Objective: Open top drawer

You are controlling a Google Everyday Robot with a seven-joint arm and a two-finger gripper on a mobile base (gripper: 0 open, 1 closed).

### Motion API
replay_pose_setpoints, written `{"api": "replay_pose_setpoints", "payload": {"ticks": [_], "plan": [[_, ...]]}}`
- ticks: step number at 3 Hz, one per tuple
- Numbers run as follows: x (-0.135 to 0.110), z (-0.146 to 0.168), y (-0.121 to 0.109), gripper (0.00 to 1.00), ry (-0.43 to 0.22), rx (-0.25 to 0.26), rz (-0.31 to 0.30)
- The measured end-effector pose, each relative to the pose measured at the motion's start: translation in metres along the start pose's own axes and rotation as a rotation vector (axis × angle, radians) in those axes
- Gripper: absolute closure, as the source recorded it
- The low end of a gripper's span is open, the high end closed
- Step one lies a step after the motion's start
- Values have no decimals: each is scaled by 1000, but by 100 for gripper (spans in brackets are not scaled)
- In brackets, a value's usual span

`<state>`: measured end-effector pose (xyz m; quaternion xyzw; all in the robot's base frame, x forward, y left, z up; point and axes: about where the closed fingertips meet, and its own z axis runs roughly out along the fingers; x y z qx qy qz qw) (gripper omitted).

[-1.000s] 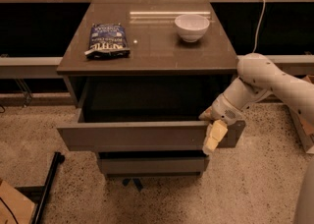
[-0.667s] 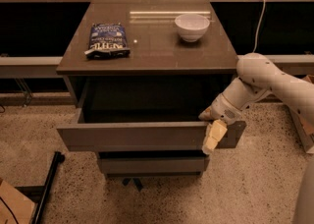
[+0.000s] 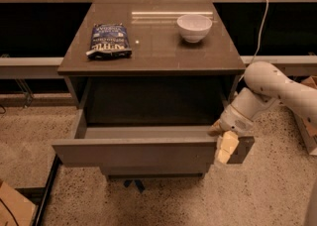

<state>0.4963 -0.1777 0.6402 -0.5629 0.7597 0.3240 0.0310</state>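
The top drawer (image 3: 138, 153) of the grey-brown cabinet stands pulled far out, and its wide flat front faces me. Its inside looks empty and dark. My gripper (image 3: 224, 143) is at the right end of the drawer front, over its top edge and touching it. The white arm (image 3: 267, 91) reaches in from the right. Only a thin strip of a lower drawer (image 3: 153, 174) shows under the open one.
On the cabinet top (image 3: 158, 56) lie a dark blue chip bag (image 3: 110, 41) at the left and a white bowl (image 3: 194, 27) at the right. A cardboard box (image 3: 12, 207) and a black floor frame (image 3: 47, 195) are at the lower left. Speckled floor lies in front.
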Motion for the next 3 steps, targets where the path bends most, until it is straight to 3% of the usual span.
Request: {"api": "replay_pose_setpoints", "payload": {"ticks": [1,3], "plan": [[29,6,27,0,-9,-67,39],[23,9,27,0,-9,-67,39]]}}
